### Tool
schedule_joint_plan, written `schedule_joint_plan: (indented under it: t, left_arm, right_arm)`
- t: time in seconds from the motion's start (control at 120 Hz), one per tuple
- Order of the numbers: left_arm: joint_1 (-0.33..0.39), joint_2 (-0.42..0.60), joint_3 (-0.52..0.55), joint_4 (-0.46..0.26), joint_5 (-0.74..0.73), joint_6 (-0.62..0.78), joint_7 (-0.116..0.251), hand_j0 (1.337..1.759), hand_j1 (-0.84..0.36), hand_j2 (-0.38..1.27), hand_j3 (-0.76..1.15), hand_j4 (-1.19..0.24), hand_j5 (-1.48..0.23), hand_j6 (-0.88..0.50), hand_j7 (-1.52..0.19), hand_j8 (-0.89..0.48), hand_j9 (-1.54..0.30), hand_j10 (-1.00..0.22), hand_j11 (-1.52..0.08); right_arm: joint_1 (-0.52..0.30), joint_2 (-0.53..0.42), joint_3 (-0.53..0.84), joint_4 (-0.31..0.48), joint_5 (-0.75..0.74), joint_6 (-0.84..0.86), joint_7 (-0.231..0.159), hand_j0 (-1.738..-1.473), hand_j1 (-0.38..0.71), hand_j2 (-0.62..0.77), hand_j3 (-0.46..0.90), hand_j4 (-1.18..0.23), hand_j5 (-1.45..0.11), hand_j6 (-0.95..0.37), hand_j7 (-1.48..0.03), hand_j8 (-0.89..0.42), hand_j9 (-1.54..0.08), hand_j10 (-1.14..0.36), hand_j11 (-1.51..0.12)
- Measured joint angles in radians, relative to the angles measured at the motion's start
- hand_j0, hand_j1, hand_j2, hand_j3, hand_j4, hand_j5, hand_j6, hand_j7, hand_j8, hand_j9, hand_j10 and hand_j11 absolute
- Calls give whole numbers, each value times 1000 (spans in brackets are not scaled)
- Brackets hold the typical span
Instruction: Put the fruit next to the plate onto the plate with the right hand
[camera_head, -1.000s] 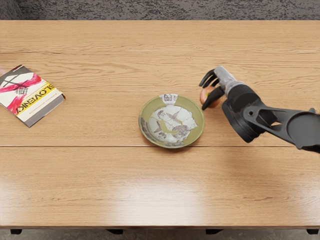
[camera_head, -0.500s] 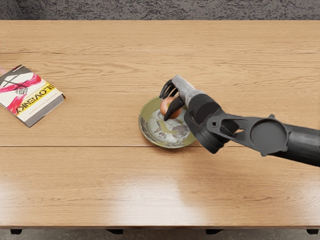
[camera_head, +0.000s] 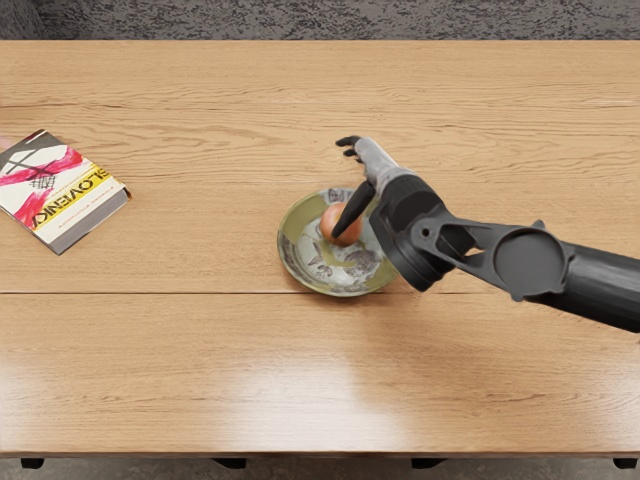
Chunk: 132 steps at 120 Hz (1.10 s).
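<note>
Grainy wooden table (camera_head: 200, 350), round olive patterned plate (camera_head: 290, 226), smooth orange fruit (camera_head: 333, 222) on it, robot hand (camera_head: 366, 178) wide, empty.

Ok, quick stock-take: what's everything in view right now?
table: one, light wood, fills most of the view
book: one, white cover with red, black and yellow, at the table's left edge
plate: one, olive-green rim, pale patterned centre, mid-table
fruit: one, orange-red, on the plate, toward its far side
right arm: one, dark grey, comes in from the right edge
right hand: one, dark grey, over the plate's far right rim, fingers spread, thumb by the fruit
</note>
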<state>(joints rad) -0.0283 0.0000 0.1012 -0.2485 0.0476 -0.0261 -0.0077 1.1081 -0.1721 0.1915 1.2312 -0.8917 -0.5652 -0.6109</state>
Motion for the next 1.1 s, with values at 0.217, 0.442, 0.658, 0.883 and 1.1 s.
schedule_joint_plan:
  t: [0.217, 0.442, 0.658, 0.883, 1.1]
  left_arm:
    - [1, 0, 0, 0, 0, 0, 0, 1658, 349, 0, 0, 0, 0, 0, 0, 0, 0, 0, 0]
    - [1, 0, 0, 0, 0, 0, 0, 1658, 349, 0, 0, 0, 0, 0, 0, 0, 0, 0, 0]
    - [-6, 0, -1, 0, -1, -1, 0, 1658, 349, 0, 0, 0, 0, 0, 0, 0, 0, 0, 0]
    - [-2, 0, 0, 0, -1, -1, 0, 1658, 349, 0, 0, 0, 0, 0, 0, 0, 0, 0, 0]
    - [-8, 0, -1, 0, 0, -1, 0, 1658, 349, 0, 0, 0, 0, 0, 0, 0, 0, 0, 0]
  right_arm:
    - [-1, -128, 186, 37, 22, 240, 0, -1658, -288, 34, 0, -80, -105, -86, -104, -67, -101, -69, -120]
    - [-222, -271, 691, 85, 213, 931, 0, -1658, -307, 8, 0, -45, -59, -48, -58, -41, -57, -41, -63]
    - [-523, -305, 1092, 81, 472, 1146, 0, -1658, -315, 0, 0, -32, -42, -33, -42, -31, -41, -31, -43]
    - [-698, -415, 1181, 51, 655, 1173, 0, -1658, -320, -2, 0, -25, -33, -25, -33, -24, -33, -24, -34]
    - [-739, -438, 1207, 42, 697, 1176, 0, -1658, -322, -3, 0, -22, -30, -22, -30, -22, -30, -22, -30]
